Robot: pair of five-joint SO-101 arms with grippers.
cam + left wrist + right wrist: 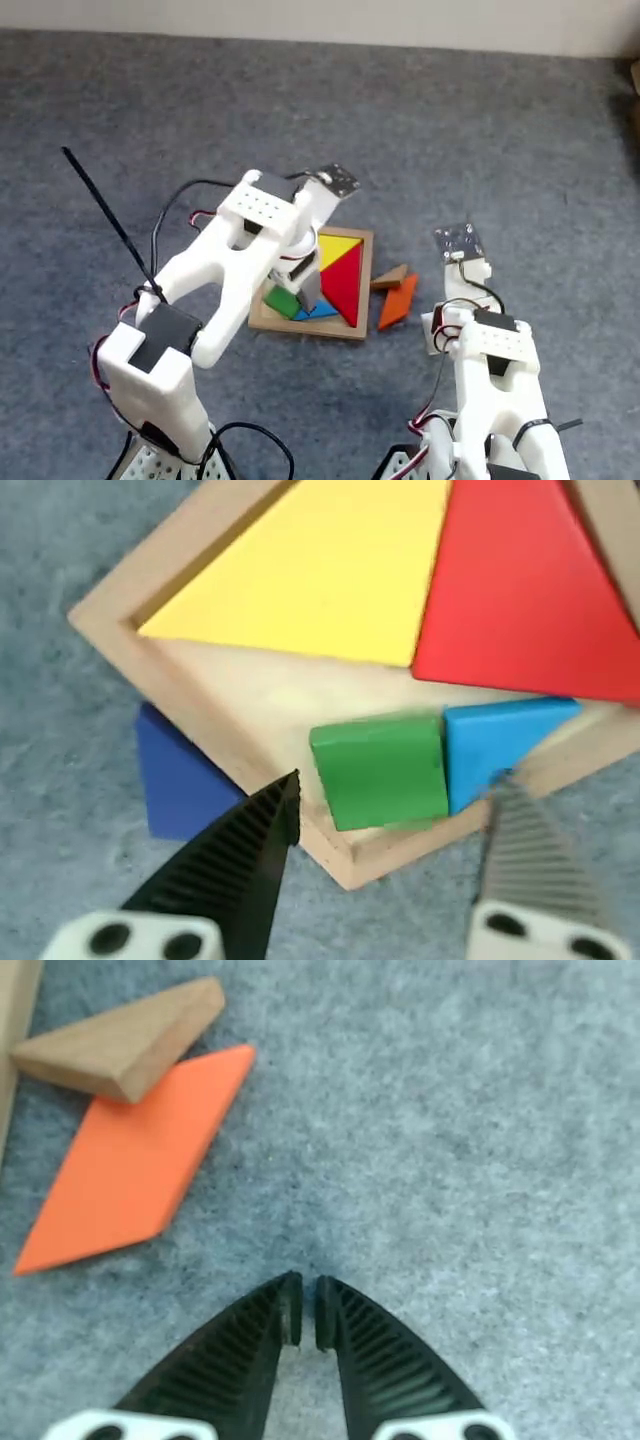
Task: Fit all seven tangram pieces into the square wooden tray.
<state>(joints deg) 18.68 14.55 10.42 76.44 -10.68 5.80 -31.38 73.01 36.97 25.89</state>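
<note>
Tray (367, 290) on grey carpet (480, 140) | left gripper (395, 785) spread | right gripper (305, 1312) pressed together | pale strip (400, 22) behind, perhaps wall

Both arms are built from white moulded plastic shells. Your left arm (215, 265) has black servo blocks (165, 335) set between the white segments. It also has a white plate with a grid of small dark holes (262, 205) and a small grey circuit board (336, 180) at the wrist. Black cables (178, 200) loop along it, thin red wires (96, 365) show near the base, and a long thin black strip (100, 200) projects from it. Your right arm (495, 375) matches, with a white shell and its own grey wrist board (458, 240). Its jaws are black, tapered and ribbed on the inner faces, on white mounts (100, 1426). On the left arm one jaw is black and the other looks grey.
</note>
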